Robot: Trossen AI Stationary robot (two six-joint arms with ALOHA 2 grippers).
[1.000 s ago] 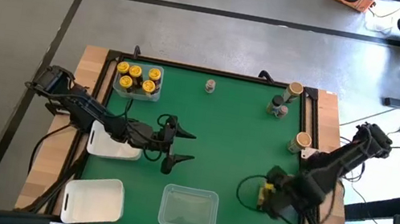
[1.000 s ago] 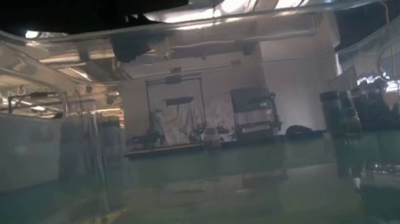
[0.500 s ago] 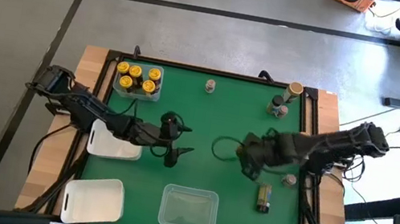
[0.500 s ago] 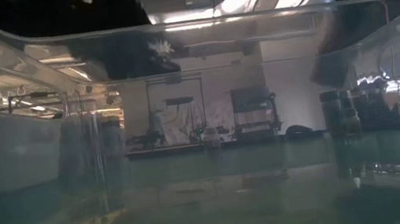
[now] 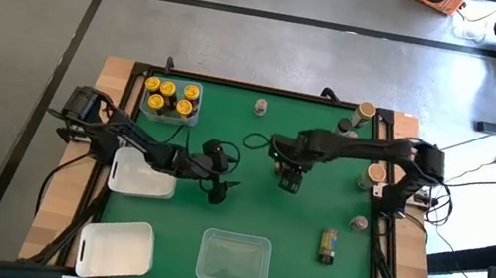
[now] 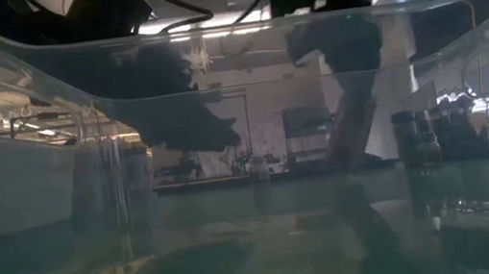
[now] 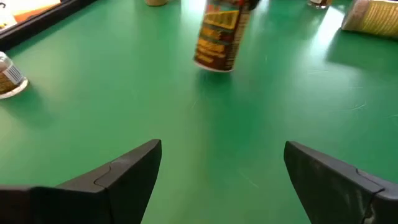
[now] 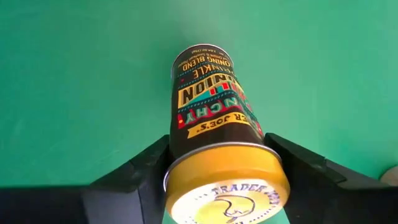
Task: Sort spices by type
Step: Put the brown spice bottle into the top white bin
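Note:
My right gripper [image 5: 289, 177] hangs over the middle of the green table, shut on a dark spice jar [image 8: 208, 93] with a yellow lid [image 8: 227, 186]. My left gripper [image 5: 226, 171] stands open just left of it, low over the mat; its fingers [image 7: 124, 174] point at that jar [image 7: 219, 34], with nothing between them. A clear tray [image 5: 168, 114] at the far left holds several yellow-lidded jars. A black-lidded jar [image 5: 327, 244] lies on its side at the near right. More jars stand along the right edge [image 5: 375, 174] and far edge [image 5: 260, 107]. My right gripper pinches the jar's wall just under the yellow lid [image 8: 180, 140] between its two fingers, one on each side. The fingers come from above, pointing down. The jar hangs below them a little tilted, and its bottom end [image 7: 213, 62] is clear of the mat.
A white tray [image 5: 139, 177] lies under my left arm, a white tray [image 5: 116, 246] at the near left, and a clear tray [image 5: 234, 258] at the near middle. Bare green mat [image 5: 284, 226] lies between the grippers and the near trays.
My right gripper has swung from the table's near right toward its middle and the far edge, rolling about as it went; the jar lying at the near right has come into view where it was. My left gripper has sunk toward the mat and tipped up, staying open.

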